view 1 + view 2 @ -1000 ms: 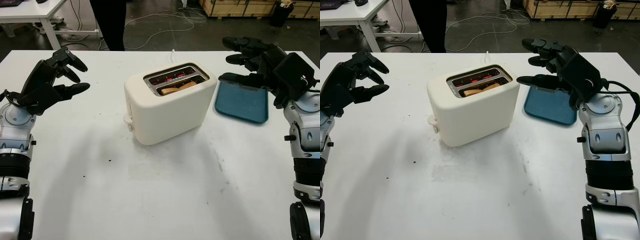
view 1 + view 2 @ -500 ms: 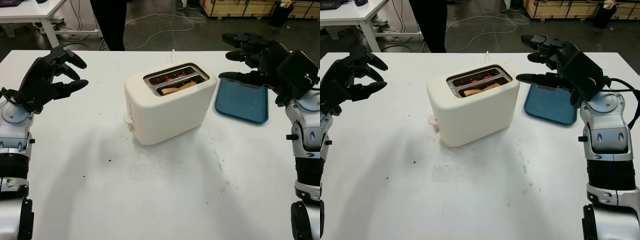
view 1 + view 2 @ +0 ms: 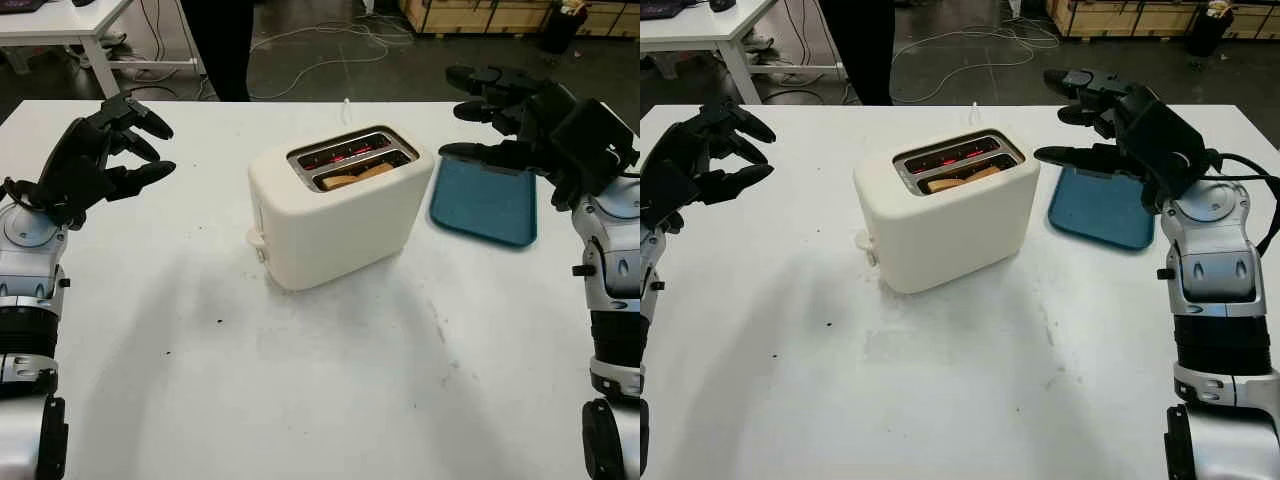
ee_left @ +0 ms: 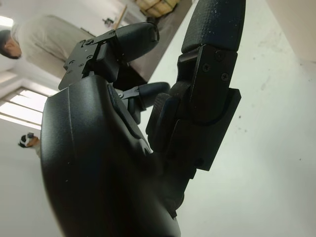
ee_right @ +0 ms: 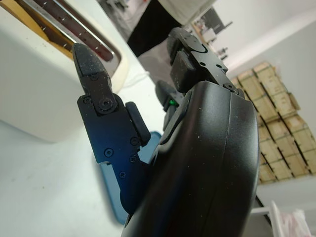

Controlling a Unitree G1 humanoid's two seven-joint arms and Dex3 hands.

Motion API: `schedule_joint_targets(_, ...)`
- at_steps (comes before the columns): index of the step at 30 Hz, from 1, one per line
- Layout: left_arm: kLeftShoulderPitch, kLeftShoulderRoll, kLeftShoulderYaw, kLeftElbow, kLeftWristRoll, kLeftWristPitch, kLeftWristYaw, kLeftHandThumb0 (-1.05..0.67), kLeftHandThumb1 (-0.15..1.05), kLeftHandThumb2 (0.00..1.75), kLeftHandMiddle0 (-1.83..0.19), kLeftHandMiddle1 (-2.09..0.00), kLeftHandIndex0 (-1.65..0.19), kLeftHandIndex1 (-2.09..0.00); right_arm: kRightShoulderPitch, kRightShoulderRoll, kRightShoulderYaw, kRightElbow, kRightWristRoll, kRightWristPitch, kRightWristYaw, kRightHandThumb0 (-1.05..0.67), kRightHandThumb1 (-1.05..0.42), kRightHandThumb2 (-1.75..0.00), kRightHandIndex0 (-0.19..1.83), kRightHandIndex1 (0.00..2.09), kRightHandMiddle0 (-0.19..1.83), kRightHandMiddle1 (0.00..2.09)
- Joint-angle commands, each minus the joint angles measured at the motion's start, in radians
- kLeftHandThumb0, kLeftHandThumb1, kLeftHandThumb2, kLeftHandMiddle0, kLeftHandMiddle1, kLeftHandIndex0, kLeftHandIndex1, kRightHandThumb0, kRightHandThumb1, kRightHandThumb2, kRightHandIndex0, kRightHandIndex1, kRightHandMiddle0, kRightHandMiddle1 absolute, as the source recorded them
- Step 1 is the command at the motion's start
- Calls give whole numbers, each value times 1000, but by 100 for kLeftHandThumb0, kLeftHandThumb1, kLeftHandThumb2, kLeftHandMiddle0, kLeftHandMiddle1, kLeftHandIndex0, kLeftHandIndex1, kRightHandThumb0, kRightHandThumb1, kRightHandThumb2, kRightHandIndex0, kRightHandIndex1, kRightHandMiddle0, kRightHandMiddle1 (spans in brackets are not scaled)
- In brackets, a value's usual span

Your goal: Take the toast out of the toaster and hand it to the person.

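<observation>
A cream two-slot toaster stands in the middle of the white table. One slice of toast sits low in its nearer slot, and the far slot glows red. My left hand is open, raised over the table well left of the toaster. On the other side my right hand is open too, held above the near edge of a blue tray and pointing toward the toaster. A person in dark trousers stands beyond the table's far edge.
The blue tray lies flat to the right of the toaster. A white cord runs from the toaster's back off the far edge. Cables lie on the floor behind, with another white table at the back left and wooden crates at the back right.
My left hand has lifted slightly. My right hand has risen a touch over the tray. The toaster and toast have not moved.
</observation>
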Motion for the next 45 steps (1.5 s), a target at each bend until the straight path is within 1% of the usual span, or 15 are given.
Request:
schedule_joint_targets(1, -17, 2, -4, 5, -3, -15, -6, -105, 92, 16, -14, -166, -14, -156, -15, -1, 1, 6, 4, -23, 0, -47, -75, 0, 6, 84, 46, 2)
schedule_joint_targets(3, -19, 0, -4, 8, -8, -8, -11, -105, 92, 16, -14, -166, -14, -156, -15, 2, 0, 9, 7, -21, 0, -46, -74, 0, 6, 84, 47, 2)
schedule_joint_targets(6, -20, -3, -4, 17, -9, -23, -11, -105, 92, 15, -14, -166, -14, -155, -16, -3, 3, 9, 3, -22, 3, -46, -74, 0, 6, 85, 47, 2)
schedule_joint_targets(9, -18, -1, -3, 10, -5, -12, -7, -105, 92, 15, -15, -166, -15, -156, -17, 1, 2, 2, 6, 0, 0, -45, -74, 0, 5, 85, 46, 2)
schedule_joint_targets(13, -14, -3, -1, 7, -10, -11, -8, -105, 92, 15, -14, -166, -14, -156, -14, 1, 4, -1, 2, -7, -3, -46, -74, 0, 6, 85, 47, 2)
schedule_joint_targets(18, -10, -3, -1, 7, -2, -27, 2, -105, 92, 15, -17, -166, -16, -156, -10, 3, -1, -5, 7, -6, -2, -45, -74, 0, 6, 84, 47, 2)
schedule_joint_targets(21, -8, 1, 2, 11, 2, -39, 6, -105, 92, 18, -18, -166, -14, -158, -10, 6, -3, 4, 12, -19, -1, -44, -73, 0, 7, 84, 47, 2)
schedule_joint_targets(23, -7, -1, 4, 13, -6, -34, 1, -105, 92, 16, -19, -166, -16, -158, -11, 12, -5, 3, 14, -13, -7, -44, -72, 0, 7, 85, 47, 2)
schedule_joint_targets(26, -9, 3, 1, 25, 3, -54, 6, -105, 92, 17, -19, -166, -16, -157, -12, 8, 1, 1, 4, -12, -9, -43, -72, 0, 7, 85, 48, 2)
schedule_joint_targets(29, -7, 4, -2, 15, 10, -40, 11, -105, 92, 18, -19, -167, -15, -158, -14, 8, 2, 3, 5, -10, -5, -41, -72, 0, 6, 84, 47, 2)
schedule_joint_targets(35, -13, 0, -6, 20, 9, -38, 8, -105, 92, 15, -18, -166, -15, -157, -17, 9, 1, 4, 6, -13, -5, -41, -72, 0, 7, 84, 47, 2)
schedule_joint_targets(39, -16, -3, -7, 24, 8, -28, 9, -105, 92, 14, -18, -165, -16, -157, -18, 2, 5, 1, -6, -7, -9, -45, -72, 0, 8, 84, 48, 3)
schedule_joint_targets(45, -23, 0, -17, 40, 30, -46, 20, -105, 92, 16, -19, -166, -15, -159, -19, -3, 4, 7, -2, -22, 2, -45, -73, 0, 9, 83, 48, 3)
